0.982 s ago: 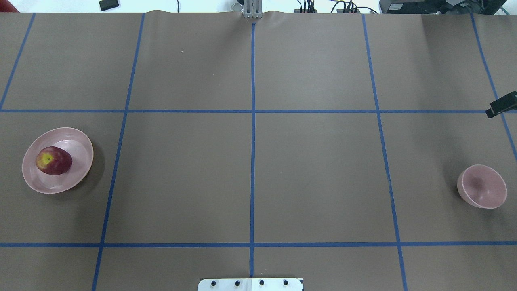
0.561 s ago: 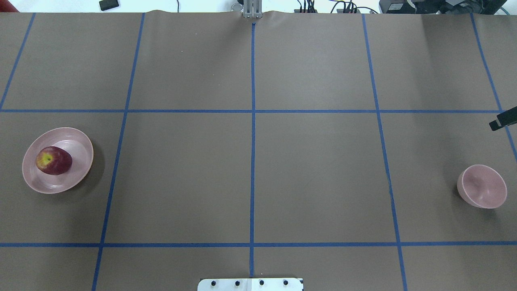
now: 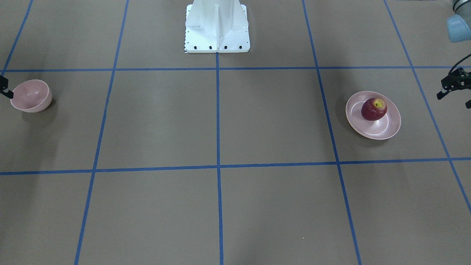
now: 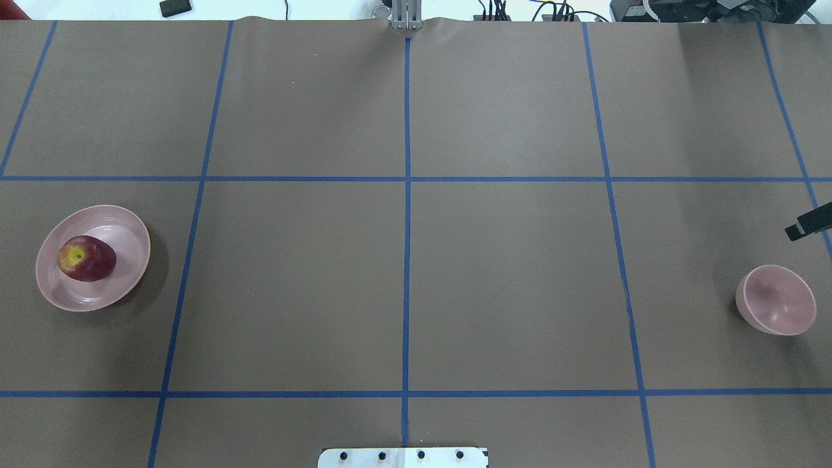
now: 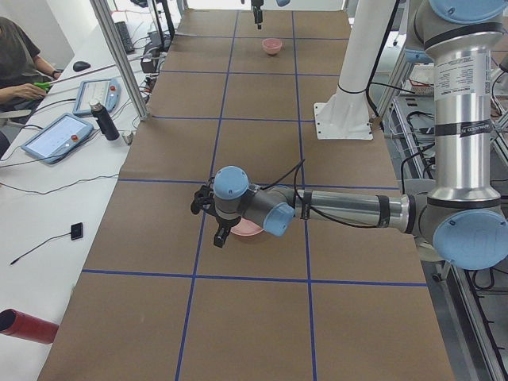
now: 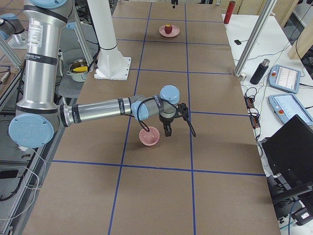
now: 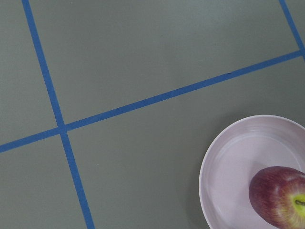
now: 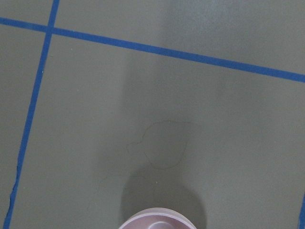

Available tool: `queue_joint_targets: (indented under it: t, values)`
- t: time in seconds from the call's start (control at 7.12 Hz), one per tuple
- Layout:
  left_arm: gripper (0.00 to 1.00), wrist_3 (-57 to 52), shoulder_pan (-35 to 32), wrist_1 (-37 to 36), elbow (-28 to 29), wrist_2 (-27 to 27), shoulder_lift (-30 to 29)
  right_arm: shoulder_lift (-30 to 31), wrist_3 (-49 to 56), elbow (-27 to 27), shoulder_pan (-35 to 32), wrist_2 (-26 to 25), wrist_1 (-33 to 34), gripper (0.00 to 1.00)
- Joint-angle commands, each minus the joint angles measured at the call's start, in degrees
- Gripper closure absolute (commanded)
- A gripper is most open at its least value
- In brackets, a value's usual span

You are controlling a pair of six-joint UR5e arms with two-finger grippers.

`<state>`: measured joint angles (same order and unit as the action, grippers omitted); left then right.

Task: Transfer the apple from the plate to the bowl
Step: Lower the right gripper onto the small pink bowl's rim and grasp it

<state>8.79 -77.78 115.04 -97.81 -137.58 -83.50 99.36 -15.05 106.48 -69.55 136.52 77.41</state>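
Observation:
The dark red apple (image 4: 86,258) lies in the wide pink plate (image 4: 123,227) at the table's left; they also show in the front view as apple (image 3: 374,109) and plate (image 3: 390,125). The small deep pink bowl (image 4: 775,299) stands empty at the far right. My left gripper (image 3: 453,101) hangs at the front view's right edge, beside the plate and apart from it, jaws apart and empty. Only one black finger of my right gripper (image 4: 808,222) shows, just beyond the bowl. The left wrist view shows the apple (image 7: 281,202) at its lower right corner.
Brown paper with blue tape grid lines covers the table (image 4: 406,260). The robot's white base (image 3: 217,27) stands at the middle of the near edge. A tablet and a bottle lie on the side bench (image 5: 59,135), where a person sits.
The right gripper's finger has moved along the right edge of the overhead view towards the bowl. Apple, plate and bowl have not moved.

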Motion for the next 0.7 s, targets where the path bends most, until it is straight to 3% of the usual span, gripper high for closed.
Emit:
queue_joint_targets:
  t: [0.0,0.56]
  values:
    - [0.02,0.2,0.0,0.0,-0.4,0.0,0.0,2.1,-0.4,-1.6,1.0,-3.4,-1.7,0.00]
    - [0.02,0.1,0.0,0.0,-0.2,0.0,-0.1,4.4,-1.0,-1.8,9.3,-6.6,-2.6,0.00]
